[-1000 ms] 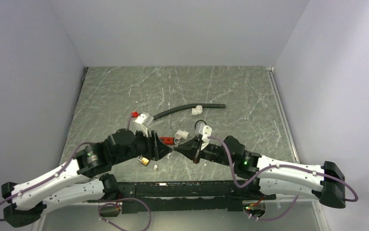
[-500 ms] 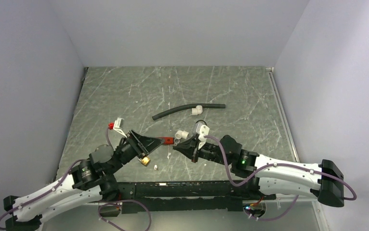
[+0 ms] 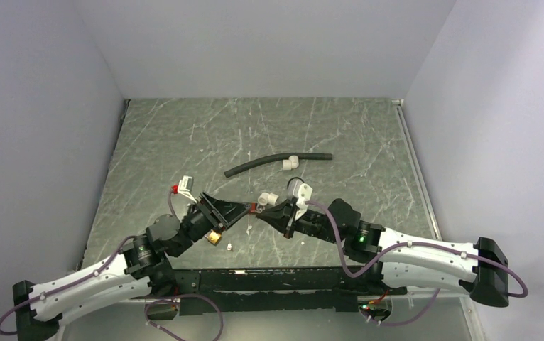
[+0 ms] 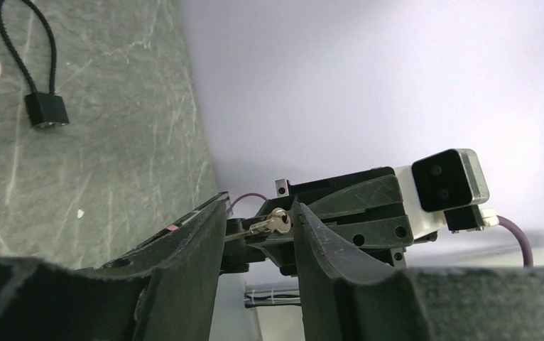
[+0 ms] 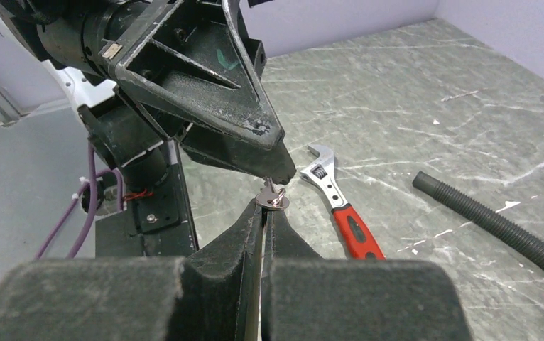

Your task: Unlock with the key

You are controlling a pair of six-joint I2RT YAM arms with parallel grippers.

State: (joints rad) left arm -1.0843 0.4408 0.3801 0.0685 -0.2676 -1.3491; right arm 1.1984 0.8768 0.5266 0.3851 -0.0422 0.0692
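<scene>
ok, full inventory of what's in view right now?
key: 1, silvery, pinched in right gripper
wrench: 1, red handle, on table near the key
hose: 1, black, mid-table
white fittings: 2, white, one against hose, one near right gripper
padlock: 1, brass, on table, near side
scrap: 1, white, beside padlock
cord with block: 1, black, on table
table: 1, grey-green marbled
left gripper: 1, black, open, flanking the key
right gripper: 1, black, shut on key

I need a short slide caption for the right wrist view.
Right gripper pinches the small key; red-handled wrench lies beyond.
</scene>
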